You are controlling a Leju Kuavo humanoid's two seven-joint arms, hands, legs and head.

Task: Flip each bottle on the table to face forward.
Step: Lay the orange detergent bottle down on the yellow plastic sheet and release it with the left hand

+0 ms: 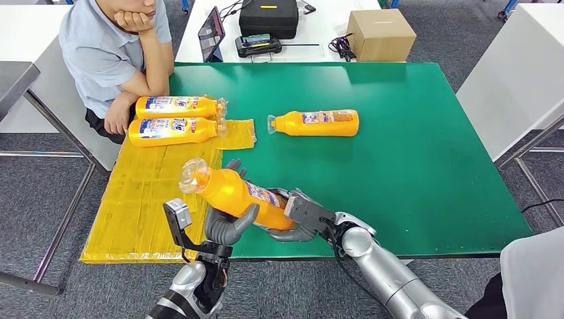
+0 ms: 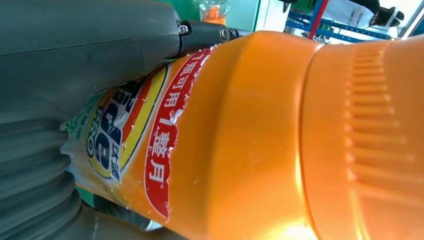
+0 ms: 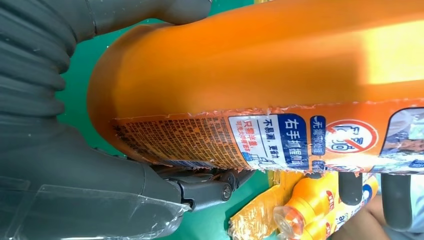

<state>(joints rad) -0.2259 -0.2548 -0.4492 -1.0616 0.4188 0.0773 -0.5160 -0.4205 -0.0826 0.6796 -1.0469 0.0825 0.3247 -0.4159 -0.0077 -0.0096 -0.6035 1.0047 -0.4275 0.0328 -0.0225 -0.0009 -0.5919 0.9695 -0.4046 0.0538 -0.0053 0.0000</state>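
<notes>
- Orange bottle is gripped by both hands: left hand near its neck, right hand at its base.
- It's tilted above the green counter.

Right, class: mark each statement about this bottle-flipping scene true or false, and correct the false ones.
1. Both robot hands hold one orange bottle. True: left robot hand, right robot hand.
2. Three bottles lie on the yellow mat. False: two bottles lie there.
3. A lone bottle lies on the green table. True.
4. The lone bottle's cap points toward the cardboard box. False: it points toward the mat.
</notes>
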